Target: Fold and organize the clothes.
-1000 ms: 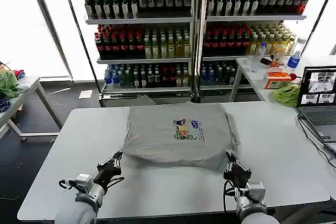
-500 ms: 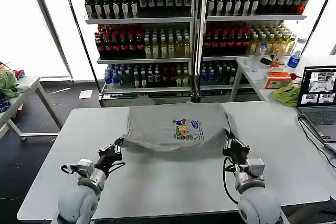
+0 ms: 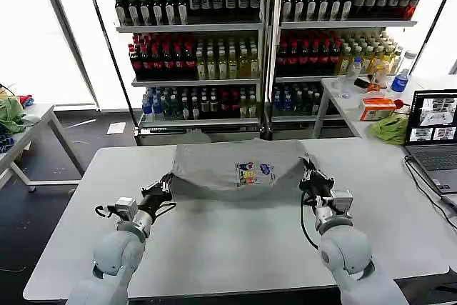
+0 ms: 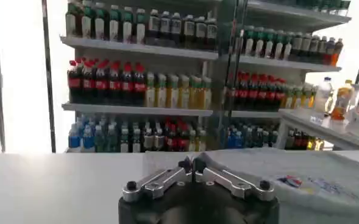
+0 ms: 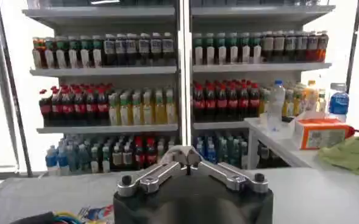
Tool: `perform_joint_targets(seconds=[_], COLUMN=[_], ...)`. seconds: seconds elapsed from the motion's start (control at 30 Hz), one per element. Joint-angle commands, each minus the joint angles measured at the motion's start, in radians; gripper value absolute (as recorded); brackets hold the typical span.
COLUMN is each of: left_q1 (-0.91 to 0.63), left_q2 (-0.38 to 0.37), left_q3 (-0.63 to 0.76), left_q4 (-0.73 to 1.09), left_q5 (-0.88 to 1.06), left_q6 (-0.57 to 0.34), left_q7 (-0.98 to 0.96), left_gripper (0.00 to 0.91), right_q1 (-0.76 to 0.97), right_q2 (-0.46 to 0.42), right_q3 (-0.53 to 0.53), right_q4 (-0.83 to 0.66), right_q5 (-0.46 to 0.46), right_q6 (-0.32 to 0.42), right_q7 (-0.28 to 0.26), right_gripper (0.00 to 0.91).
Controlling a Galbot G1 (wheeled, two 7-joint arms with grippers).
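Observation:
One of the clothes, a light grey shirt (image 3: 214, 169) with a small multicoloured print (image 3: 255, 173), lies at the far middle of the white table (image 3: 228, 248), its near part lifted and doubled back. My left gripper (image 3: 166, 185) is shut on the shirt's near left corner. My right gripper (image 3: 308, 173) is shut on the near right corner. In the left wrist view the closed left gripper (image 4: 191, 164) pinches grey fabric, and the shirt (image 4: 325, 176) spreads beside it. In the right wrist view a fold of cloth drapes over the closed right gripper (image 5: 183, 159).
An open laptop (image 3: 433, 130) with its cable sits at the table's right edge. A side table behind it carries a green cloth heap (image 3: 389, 128), an orange box (image 3: 376, 108) and bottles. Bottle shelves (image 3: 257, 41) stand behind. Another small table (image 3: 28, 123) is far left.
Both grippers have moved away from me, carrying the shirt's near hem up and toward the far edge. The shirt now looks much shorter front to back.

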Motion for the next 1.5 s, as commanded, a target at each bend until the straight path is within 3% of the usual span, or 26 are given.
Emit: perform_joint_targets(seconds=[0.03, 0.3, 0.33, 0.37, 0.4, 0.5, 0.6, 0.73, 0.83, 1.1, 1.5], left_q1=[-0.107, -0.119, -0.121, -0.121, -0.121, -0.117, -0.114, -0.103, -0.09, -0.044, -0.018], left_q2=[-0.006, -0.01, -0.011, -0.011, -0.011, -0.009, -0.006, -0.004, 0.002, 0.018, 0.051], left_q3=[0.026, 0.035, 0.035, 0.034, 0.034, 0.033, 0.033, 0.031, 0.026, 0.015, 0.028], left_q4=[0.158, 0.193, 0.195, 0.194, 0.193, 0.183, 0.176, 0.149, 0.12, 0.077, 0.02], left_q5=[0.002, 0.013, 0.013, 0.013, 0.013, 0.012, 0.011, 0.004, 0.001, 0.006, 0.007], left_q6=[-0.004, -0.002, -0.001, 0.0, 0.0, 0.002, 0.014, 0.035, 0.047, 0.055, 0.072], left_q7=[0.0, -0.004, -0.007, -0.009, -0.012, -0.018, -0.03, -0.049, -0.055, -0.061, -0.067], left_gripper=[0.0, 0.0, 0.02, 0.645, 0.907, 0.907, 0.907, 0.907, 0.907, 0.907, 0.907], right_q1=[0.131, 0.134, 0.136, 0.138, 0.141, 0.149, 0.179, 0.221, 0.225, 0.139, -0.046], right_q2=[0.007, 0.027, 0.032, 0.036, 0.042, 0.06, 0.098, 0.128, 0.138, 0.107, -0.023], right_q3=[-0.026, -0.036, -0.037, -0.036, -0.036, -0.04, -0.047, -0.062, -0.061, -0.026, 0.016], right_q4=[-0.148, -0.18, -0.184, -0.189, -0.195, -0.211, -0.245, -0.268, -0.256, -0.185, -0.036], right_q5=[0.015, 0.013, 0.013, 0.015, 0.017, 0.025, 0.093, 0.181, 0.192, 0.182, 0.141], right_q6=[-0.002, -0.042, -0.047, -0.052, -0.05, -0.011, 0.029, 0.013, -0.01, -0.036, -0.123], right_q7=[-0.013, -0.023, -0.021, -0.02, -0.021, -0.01, 0.071, 0.164, 0.191, 0.205, 0.203], right_gripper=[0.0, 0.0, 0.252, 0.907, 0.907, 0.907, 0.907, 0.907, 0.907, 0.907, 0.907])
